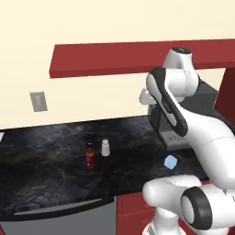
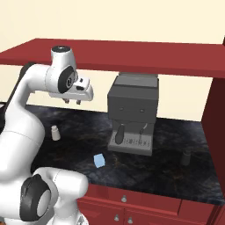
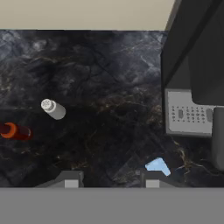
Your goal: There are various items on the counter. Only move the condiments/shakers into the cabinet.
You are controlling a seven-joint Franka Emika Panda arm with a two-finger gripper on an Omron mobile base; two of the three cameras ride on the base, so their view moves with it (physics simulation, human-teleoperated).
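The counter point(image 1: 55, 174) is the broadest thing here, a black marble-look worktop with faint golden veins running from the left wall to the red side panel at the far right. Above it hangs the cabinet point(image 2: 132, 55), a long dark red flat-topped unit spanning most of the wall. Under its right half stands the grey coffee machine point(image 2: 133, 115), set back on the counter near the wall.

The white arm rises from the base, bends up past a dark elbow and folds forward, so that the hand hangs high above the counter, just below the cabinet's underside and to the left of the coffee machine. The gripper point(image 2: 72, 101) points straight down. Its two short fingers stand slightly apart with nothing between them; in the hand view the tips point(image 3: 72, 183) frame bare worktop.

The three task things all stand on the counter, none in the cabinet. The red sauce bottle point(image 1: 90, 156) with its black cap is upright left of centre. The whitish-grey shaker point(image 1: 105, 148) stands just beside it, to its right and slightly farther back. The black shaker point(image 2: 186, 158) is well apart from them, on the right end of the counter beyond the coffee machine. The small light-blue block point(image 2: 99, 161) lies near the front edge, in front of the machine's left side.
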